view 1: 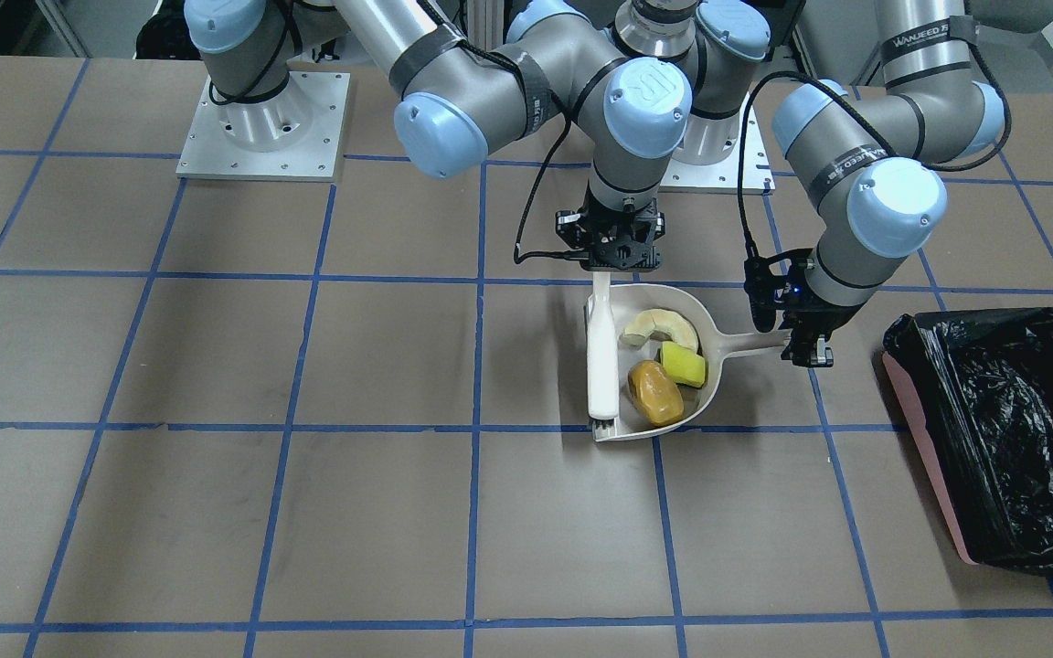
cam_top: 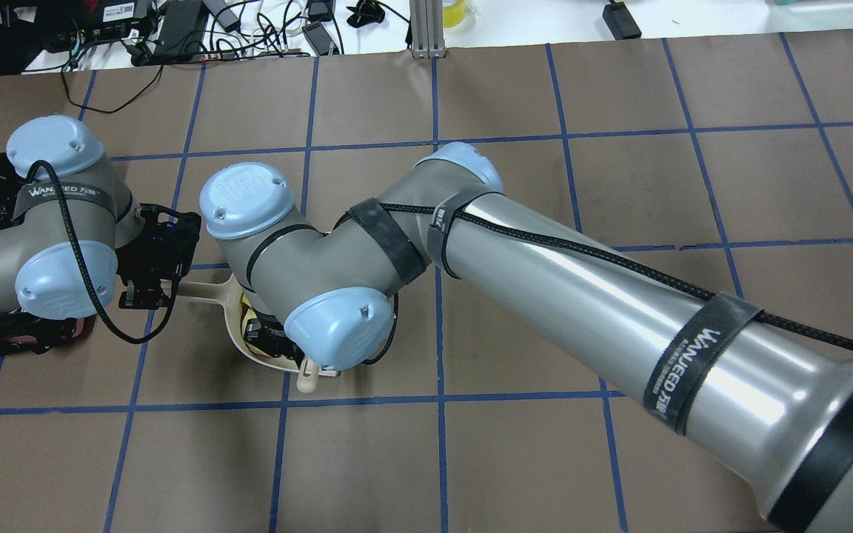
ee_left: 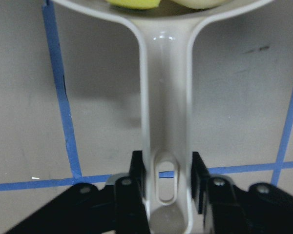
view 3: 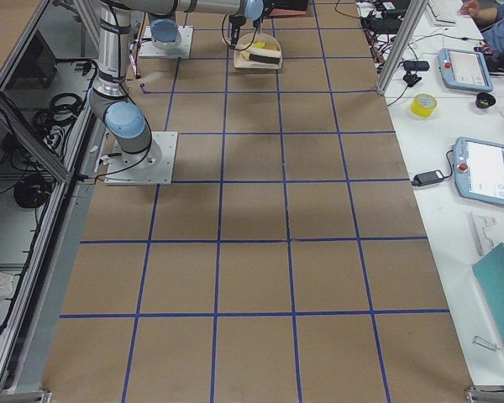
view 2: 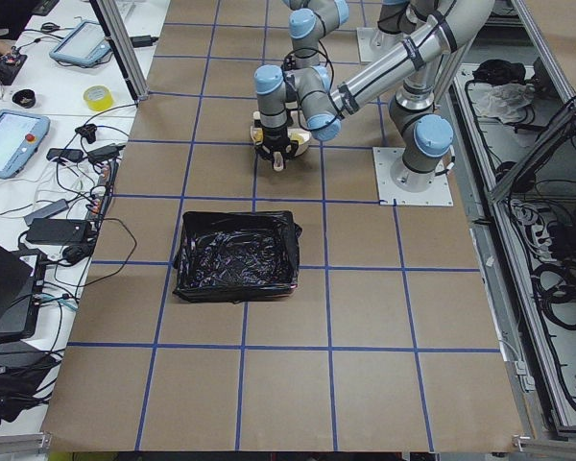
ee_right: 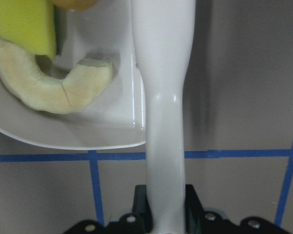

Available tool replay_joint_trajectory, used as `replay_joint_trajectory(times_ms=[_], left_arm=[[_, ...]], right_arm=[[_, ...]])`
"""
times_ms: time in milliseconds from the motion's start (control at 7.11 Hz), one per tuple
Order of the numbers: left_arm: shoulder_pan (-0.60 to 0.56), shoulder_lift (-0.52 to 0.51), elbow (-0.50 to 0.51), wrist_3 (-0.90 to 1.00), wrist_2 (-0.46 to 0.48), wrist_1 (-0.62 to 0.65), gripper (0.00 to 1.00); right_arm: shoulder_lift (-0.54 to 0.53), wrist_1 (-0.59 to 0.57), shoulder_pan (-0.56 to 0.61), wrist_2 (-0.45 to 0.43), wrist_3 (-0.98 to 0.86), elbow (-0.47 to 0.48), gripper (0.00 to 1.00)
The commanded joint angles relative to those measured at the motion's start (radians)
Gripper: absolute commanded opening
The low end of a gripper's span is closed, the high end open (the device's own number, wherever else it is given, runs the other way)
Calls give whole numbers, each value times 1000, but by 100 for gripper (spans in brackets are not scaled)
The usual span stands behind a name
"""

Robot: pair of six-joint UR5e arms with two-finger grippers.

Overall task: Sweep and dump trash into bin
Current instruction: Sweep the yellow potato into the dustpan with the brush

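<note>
The left gripper (ee_left: 167,170) is pressed together on the end of the handle of a beige plastic dustpan (view 1: 748,344), one finger on either side of the hanging slot. The right gripper (ee_right: 165,197) pinches the slim handle of a white plastic brush (view 1: 601,366), which lies along the pan's straight open lip, its bristle end pointing toward the operators' long edge of the tabletop.

All the trash lies inside the pan. The pale cream curved crescent slice (view 1: 659,327) is at the end nearer the robot's edge. The bright yellow wedge (view 1: 683,364) lies just beside it. The glossy orange-yellow potato-shaped lump (view 1: 655,393) lies next, toward the operators' edge.

The pan sits about midway along the brown tabletop with its blue tape grid (view 1: 216,366). The pink rectangular bin lined with a crinkled black plastic bag (view 1: 1011,439) stands apart from the pan, toward the table end on the robot's left and nearer the operators' edge.
</note>
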Motion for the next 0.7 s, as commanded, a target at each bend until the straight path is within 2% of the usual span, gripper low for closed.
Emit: replay_joint_trajectory(times_ms=[0, 141, 422, 562], left_arm=[[13, -10, 6, 3, -33, 7, 0], [65, -10, 5, 15, -76, 2, 0], [195, -1, 14, 34, -189, -16, 0], [253, 3, 66, 34, -194, -94, 0]], right_arm=[[-54, 57, -79, -55, -74, 15, 0], [-99, 58, -134, -102, -124, 31, 0], [-172, 147, -309, -136, -244, 35, 0], [-178, 153, -416, -214, -310, 41, 0]])
